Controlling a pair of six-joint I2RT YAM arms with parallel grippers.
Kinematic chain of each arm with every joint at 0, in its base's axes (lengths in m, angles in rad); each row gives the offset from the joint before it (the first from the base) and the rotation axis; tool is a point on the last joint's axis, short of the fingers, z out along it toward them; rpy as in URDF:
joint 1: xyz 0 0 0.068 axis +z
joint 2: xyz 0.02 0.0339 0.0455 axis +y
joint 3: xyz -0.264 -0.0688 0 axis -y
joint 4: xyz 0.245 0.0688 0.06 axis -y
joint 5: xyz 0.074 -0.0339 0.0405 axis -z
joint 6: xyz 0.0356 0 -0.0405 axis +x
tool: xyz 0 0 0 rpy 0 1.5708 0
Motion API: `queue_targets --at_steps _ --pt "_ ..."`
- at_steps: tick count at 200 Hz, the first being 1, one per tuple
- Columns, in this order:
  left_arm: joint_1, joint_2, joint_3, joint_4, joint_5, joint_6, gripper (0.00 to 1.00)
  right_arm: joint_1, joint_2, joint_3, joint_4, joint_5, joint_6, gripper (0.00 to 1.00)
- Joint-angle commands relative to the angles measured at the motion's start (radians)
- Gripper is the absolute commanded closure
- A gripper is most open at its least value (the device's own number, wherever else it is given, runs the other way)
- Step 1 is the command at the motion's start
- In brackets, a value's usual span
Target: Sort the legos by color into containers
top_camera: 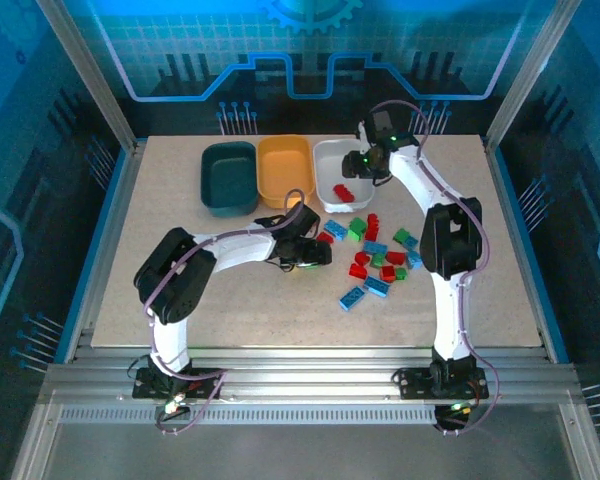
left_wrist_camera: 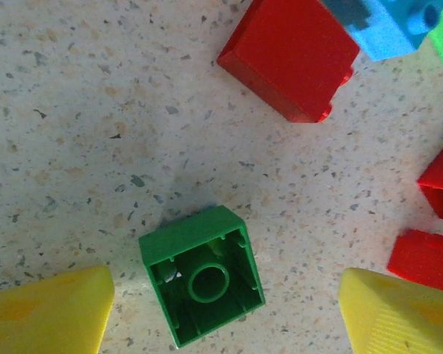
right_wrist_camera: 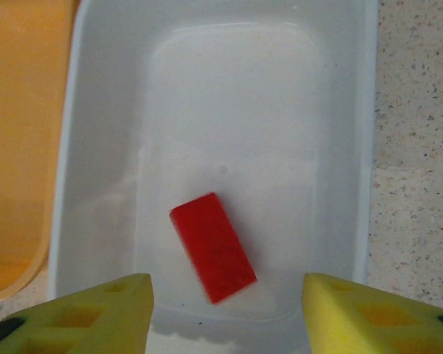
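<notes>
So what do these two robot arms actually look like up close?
Both the left arm and right arm have white tubular links, bulky black joints and thin purplish cables looping alongside. Small green lights glow near the right arm's wrist. The left gripper and right gripper each end in two chunky yellow fingers.

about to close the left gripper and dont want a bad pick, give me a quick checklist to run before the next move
1. green brick between the left gripper fingers: ok, one finger on each side, neither touching it.
2. left jaws wide enough: ok, open.
3. neighbours out of the grasp: ok, the nearest red brick lies apart from the green one.
4. right gripper free: ok, open above the white tub, with a flat red brick on the tub's floor.
5. tub for green settled: cannot tell; the teal tub and the orange tub show no bricks that I can make out.
</notes>
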Motion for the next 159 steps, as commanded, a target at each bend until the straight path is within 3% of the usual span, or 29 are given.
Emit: queue_targets --at_steps 1,54,71,104,135,159 --pt "-0.007 0.032 0.034 -0.071 -0.071 0.017 0.22 0.013 -0.168 -0.081 0.028 -0.029 0.009 0.41" --pt "-0.008 0.091 0.079 -0.087 -0.120 0.061 0.42 0.051 -0.576 -0.643 0.270 -0.031 0.097 0.41" --pt "-0.008 0.109 0.101 -0.097 -0.123 0.074 0.58 0.053 -0.668 -0.738 0.281 -0.029 0.100 0.41" --pt "-0.009 0.086 0.104 -0.115 -0.128 0.080 0.73 0.052 -0.813 -0.854 0.276 -0.013 0.084 0.41" --pt "-0.002 0.002 0.172 -0.187 -0.189 0.145 0.76 0.050 -0.887 -0.948 0.279 -0.007 0.082 0.42" --pt "0.067 -0.003 0.321 -0.265 -0.209 0.209 0.76 0.051 -0.939 -1.052 0.305 0.022 0.139 0.43"
